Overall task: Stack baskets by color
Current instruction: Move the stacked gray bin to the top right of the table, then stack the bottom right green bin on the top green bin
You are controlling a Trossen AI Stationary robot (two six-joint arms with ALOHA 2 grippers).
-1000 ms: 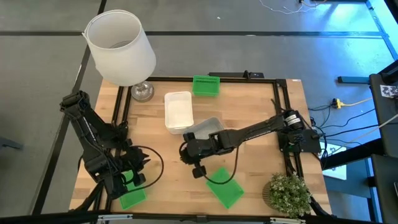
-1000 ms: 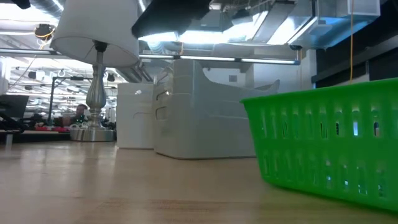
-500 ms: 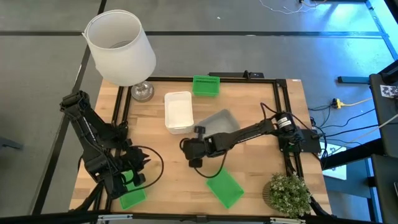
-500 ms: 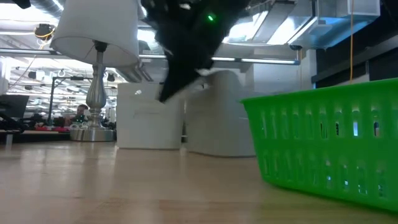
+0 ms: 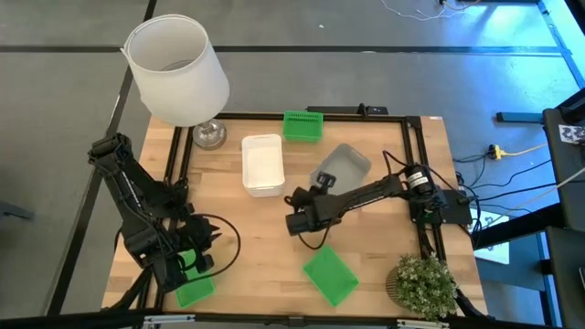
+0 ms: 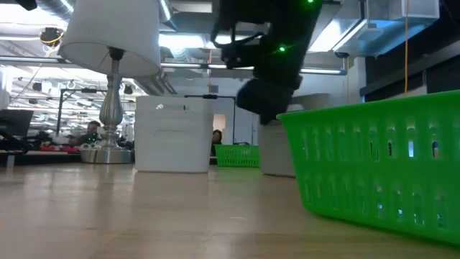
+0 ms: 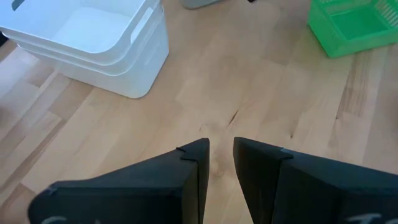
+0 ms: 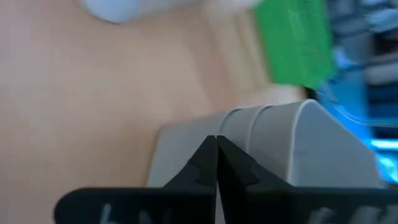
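The right pincer (image 5: 322, 180) has swung away from the near middle of the desk (image 5: 238, 251) toward the far right side, and its fingers, slightly apart a second ago, are now pressed together with nothing between them. The grey baskets (image 5: 341, 167), which lay beside the white baskets (image 5: 262, 164) a second ago, have slid away from them and now sit just beyond the right pincer's tips, touching or nearly so; the right wrist view shows several nested grey rims right in front of the shut fingers, so this looks like a push, not a lift. That suggests the grey stack is being parked clear of the white stack, which sits well to the pincer's left. One green basket (image 5: 330, 277) lies behind the pincer on the near side, another green basket (image 5: 303, 126) stands beyond it at the far edge, and a third green basket (image 5: 194, 291) lies under the waiting left pincer (image 5: 195, 260), whose fingers are slightly spread and empty. The greens remain unstacked.
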